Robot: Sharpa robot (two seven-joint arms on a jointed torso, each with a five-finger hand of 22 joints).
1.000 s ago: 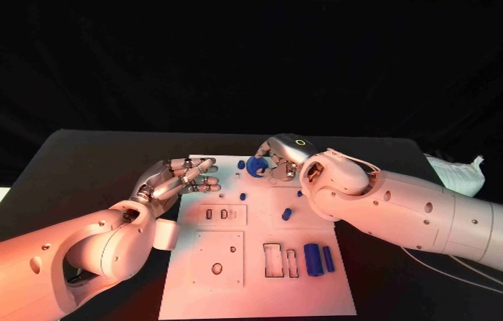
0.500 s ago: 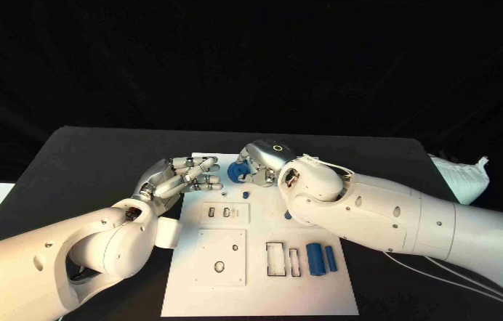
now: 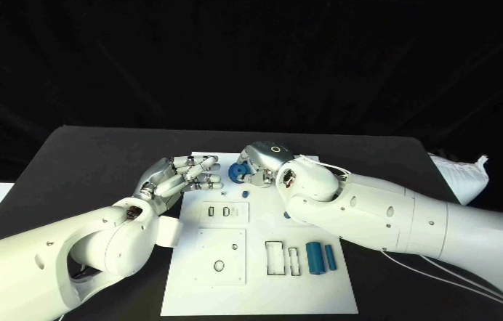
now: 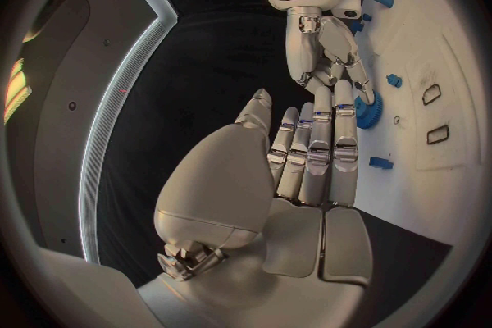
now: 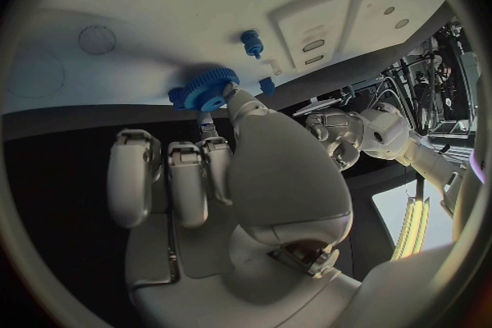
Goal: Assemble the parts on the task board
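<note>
Right hand (image 3: 264, 163) pinches the blue gear (image 3: 240, 169) at the far end of the task board (image 3: 256, 292); left hand (image 3: 180, 178) hovers beside, fingers straight, holding nothing. Keep gear flat, lower squarely onto its seat.

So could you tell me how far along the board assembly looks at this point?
Early, by the look of it. The right hand holds a blue gear at the task board's far edge, the left hand open beside it. Two blue cylinders lie loose, and the rectangular slots look empty.
</note>
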